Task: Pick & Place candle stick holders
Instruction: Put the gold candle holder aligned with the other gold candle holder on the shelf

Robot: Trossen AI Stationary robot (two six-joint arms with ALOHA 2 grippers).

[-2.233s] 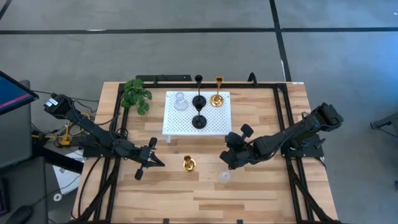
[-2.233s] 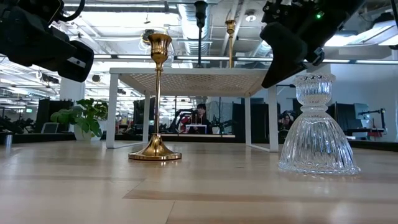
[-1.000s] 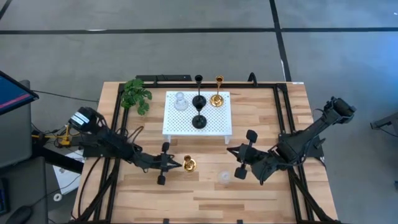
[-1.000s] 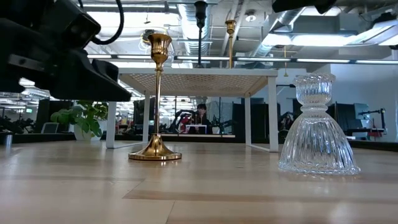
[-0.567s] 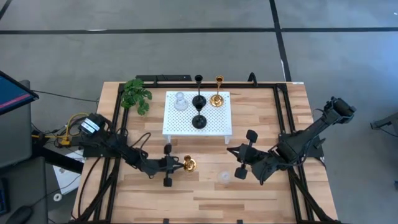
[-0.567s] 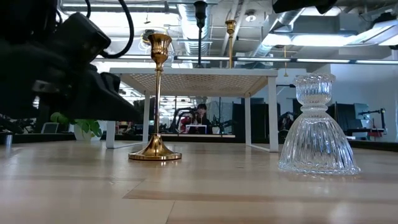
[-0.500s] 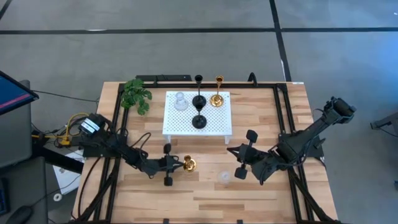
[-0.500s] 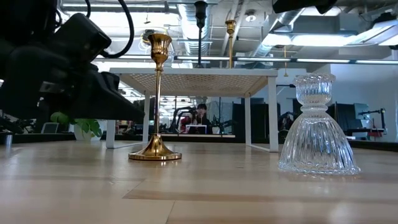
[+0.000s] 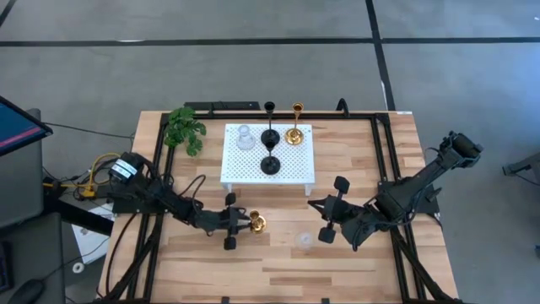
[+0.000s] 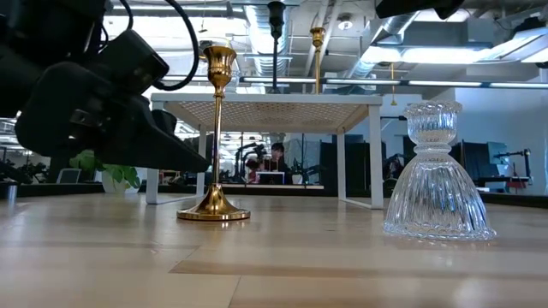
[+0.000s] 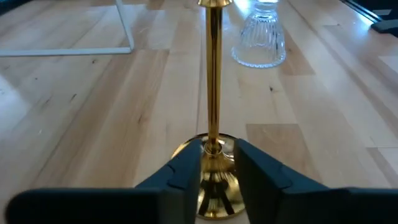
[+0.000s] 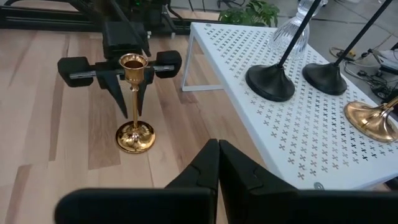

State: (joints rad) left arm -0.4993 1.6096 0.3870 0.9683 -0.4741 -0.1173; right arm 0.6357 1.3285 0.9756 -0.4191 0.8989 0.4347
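Observation:
A gold candle stick holder (image 9: 257, 223) stands upright on its round base on the wooden table, in front of the white platform (image 9: 287, 169). My left gripper (image 11: 217, 152) is open. Its fingers stand just short of the gold stem (image 11: 213, 93), lined up with it. A clear glass holder (image 9: 305, 240) stands on the table to the right of it. My right gripper (image 12: 217, 155) hangs shut and holds nothing, right of the glass holder. On the platform stand two black holders (image 12: 269, 81), one gold (image 12: 373, 121) and one glass (image 9: 245, 138).
A green leafy plant (image 9: 185, 128) sits at the platform's far left corner. A black frame (image 9: 381, 169) runs along the table's sides. Bare wood lies along the near edge (image 9: 278, 274). In the low view, a person sits in the room behind the table (image 10: 276, 162).
My left gripper has moved toward the table's right edge and a little down, up to the gold holder on the table. Its fingers now point at the stem from just short of it. The gold holder and the glass holder have stayed where they were.

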